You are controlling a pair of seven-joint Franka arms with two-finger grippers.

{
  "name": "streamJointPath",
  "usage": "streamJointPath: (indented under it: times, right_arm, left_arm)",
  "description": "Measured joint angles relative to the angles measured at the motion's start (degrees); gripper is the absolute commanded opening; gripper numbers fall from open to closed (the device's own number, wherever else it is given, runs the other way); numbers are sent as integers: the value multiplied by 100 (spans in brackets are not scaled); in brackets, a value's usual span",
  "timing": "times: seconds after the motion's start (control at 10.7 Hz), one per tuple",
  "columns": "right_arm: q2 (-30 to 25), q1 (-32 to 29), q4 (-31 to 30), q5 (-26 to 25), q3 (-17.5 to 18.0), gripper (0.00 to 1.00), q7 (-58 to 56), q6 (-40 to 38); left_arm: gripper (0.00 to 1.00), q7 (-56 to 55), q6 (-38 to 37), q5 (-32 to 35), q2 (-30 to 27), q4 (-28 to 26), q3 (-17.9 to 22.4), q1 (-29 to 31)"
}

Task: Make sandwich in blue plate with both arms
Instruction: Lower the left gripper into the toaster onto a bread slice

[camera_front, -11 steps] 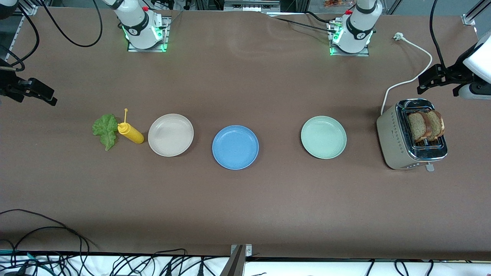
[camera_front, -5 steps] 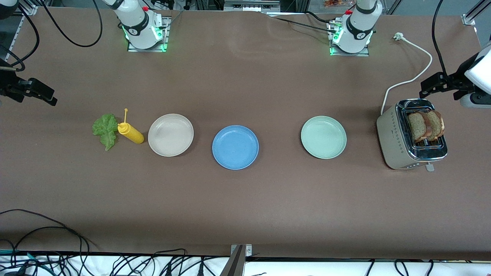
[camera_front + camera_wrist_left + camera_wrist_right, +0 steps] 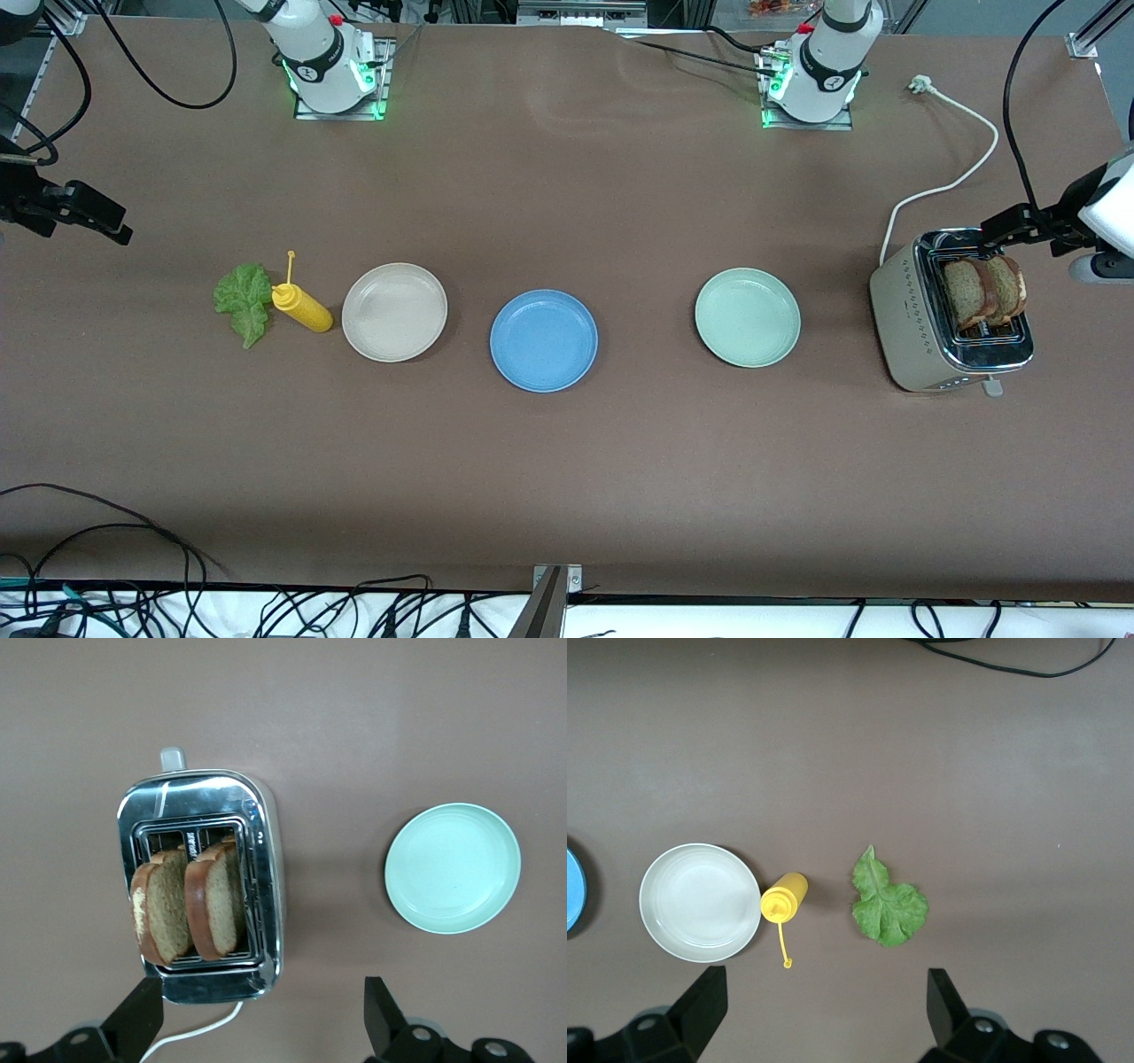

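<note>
Front view: right gripper, open, hangs over bare counter near the lettuce leaf; blue plate sits mid-counter, bare; left gripper, open, hovers above two bread slices in the toaster.

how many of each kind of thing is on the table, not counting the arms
plates: 3 (blue plate, beige-white plate, pale green plate)
bread slices: 2, both standing in the toaster
toaster: 1
lettuce leaf: 1
yellow squeeze bottle: 1
total: 8
</note>
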Motion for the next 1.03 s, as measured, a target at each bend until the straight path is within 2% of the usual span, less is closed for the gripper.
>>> streamJointPath:
  times: [0.47, 1.03]
  right_arm:
    - [3, 1, 0, 0, 1, 100, 0, 2]
    - [3, 1, 0, 0, 1, 100, 0, 2]
  left_arm:
    - [100, 113, 720, 0, 182, -529, 170, 18]
    - [100, 125, 806, 0, 356, -622, 204, 86]
